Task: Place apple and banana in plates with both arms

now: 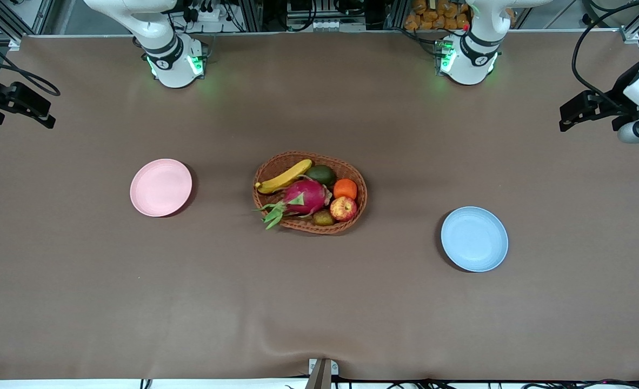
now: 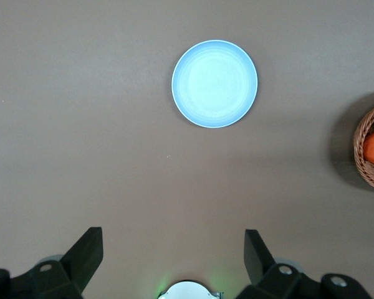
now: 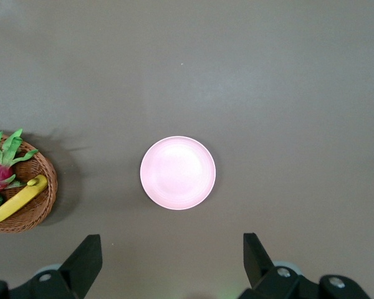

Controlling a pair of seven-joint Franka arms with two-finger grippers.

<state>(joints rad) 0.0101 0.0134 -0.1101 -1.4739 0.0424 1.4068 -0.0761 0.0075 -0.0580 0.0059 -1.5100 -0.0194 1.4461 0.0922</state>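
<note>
The left gripper [image 2: 173, 258], black and two-fingered, hung high over the left arm's end of the brown table [image 1: 319, 302] with its fingers spread wide and nothing between them. The right gripper [image 3: 172, 261] hung likewise over the right arm's end, fingers just as wide apart and empty. Both white jointed arms waited, raised off the table.

The oval brown wicker basket [image 1: 354, 174] sat in the middle of the table. In it lay the long curved yellow banana [image 1: 284, 177], along the rim farthest from the front camera, toward the right arm's end. The small round red apple with yellow streaks [image 1: 343, 208] rested in the basket's part nearer the camera, toward the left arm's end, touching the plain orange fruit [image 1: 345, 188]. Between banana and apple lay the big magenta dragon fruit [image 1: 304, 196], its green leaves hanging over the rim.

The pale pink round plate [image 1: 161, 187] lay well apart from the basket toward the right arm's end. The pale blue round plate [image 1: 474, 239] lay well apart from the basket toward the left arm's end, nearer the camera than the basket.
</note>
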